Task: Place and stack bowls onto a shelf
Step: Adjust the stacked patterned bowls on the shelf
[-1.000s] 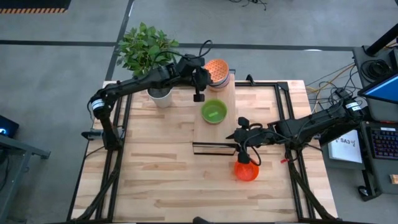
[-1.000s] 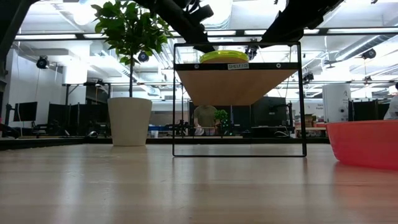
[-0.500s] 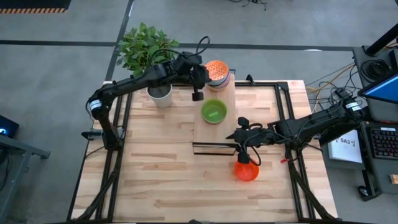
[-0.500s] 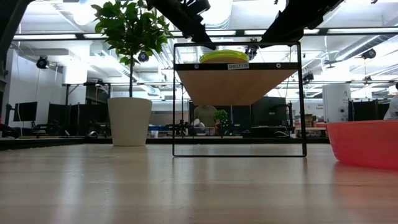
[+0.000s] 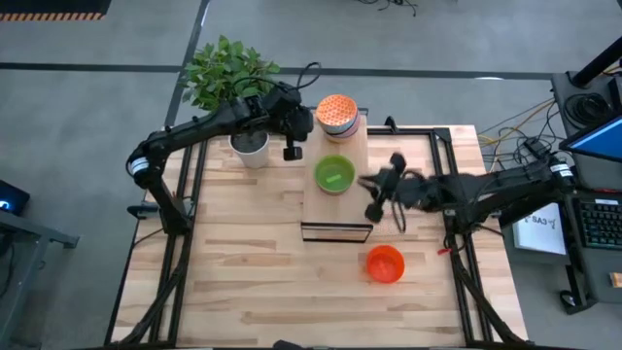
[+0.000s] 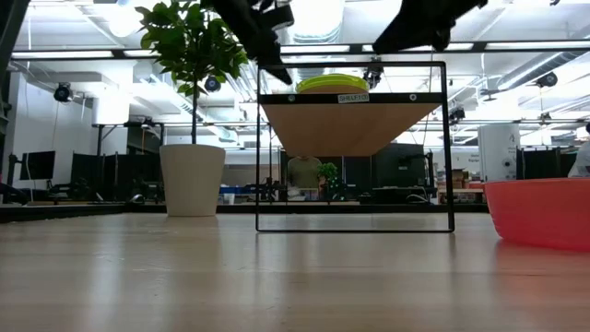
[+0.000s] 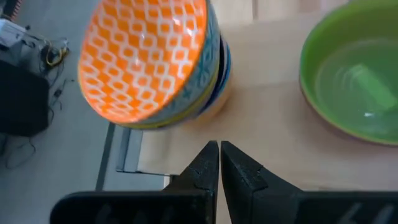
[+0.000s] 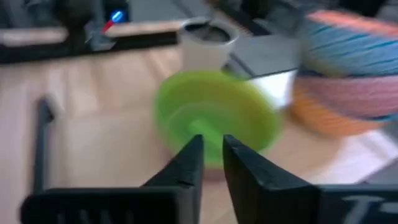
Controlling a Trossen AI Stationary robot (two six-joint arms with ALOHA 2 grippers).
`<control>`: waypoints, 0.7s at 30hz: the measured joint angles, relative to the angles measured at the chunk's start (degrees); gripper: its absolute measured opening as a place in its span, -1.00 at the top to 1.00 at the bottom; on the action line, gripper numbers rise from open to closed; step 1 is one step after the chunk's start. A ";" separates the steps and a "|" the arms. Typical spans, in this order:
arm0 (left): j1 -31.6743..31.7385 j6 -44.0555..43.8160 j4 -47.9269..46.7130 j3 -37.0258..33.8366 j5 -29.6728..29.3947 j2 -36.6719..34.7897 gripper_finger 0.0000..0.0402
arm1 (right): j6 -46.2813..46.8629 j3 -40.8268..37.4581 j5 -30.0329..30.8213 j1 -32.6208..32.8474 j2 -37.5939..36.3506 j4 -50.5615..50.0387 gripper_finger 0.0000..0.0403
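On the pale wood shelf (image 5: 335, 209) stand a stack of bowls topped by an orange patterned one (image 5: 336, 114) at its far end, and a green bowl (image 5: 334, 175) on its own nearer the middle. A red bowl (image 5: 385, 263) rests on its base on the tabletop, near the shelf's near right corner. My left gripper (image 5: 291, 153) hangs shut and empty, left of the stack; its wrist view shows the shut fingertips (image 7: 219, 163) over the shelf beside the stack (image 7: 149, 62). My right gripper (image 5: 373, 210) hovers right of the shelf with a narrow empty gap (image 8: 211, 155), facing the green bowl (image 8: 214, 115).
A white plant pot (image 5: 251, 151) with a leafy plant (image 5: 228, 76) stands at the table's far left, close to my left arm. In the low view the shelf's dark frame (image 6: 355, 148) rises mid-table. The table's near half is bare wood apart from the red bowl.
My right gripper has risen from over the red bowl and swung toward the far edge, turning, to the shelf's right side; the red bowl stays put on the table. My left gripper has drawn back from the stack toward the table's left.
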 joint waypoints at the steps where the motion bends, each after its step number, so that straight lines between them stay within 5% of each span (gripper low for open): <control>1: 0.22 0.04 0.07 -0.47 0.00 0.10 1.00 | -0.59 0.50 0.01 -1.69 -0.76 -0.10 0.81; 8: 1.80 1.04 5.32 -4.76 0.03 0.20 1.00 | -0.48 3.44 -1.64 -19.85 -2.76 0.15 0.96; 16: 4.21 1.27 9.80 -5.10 0.10 1.05 1.00 | 1.62 3.74 -28.27 -41.49 2.55 10.52 0.96; 21: 5.38 1.76 11.46 -5.08 0.09 2.22 1.00 | 3.12 3.76 -33.04 -46.46 5.60 11.57 0.96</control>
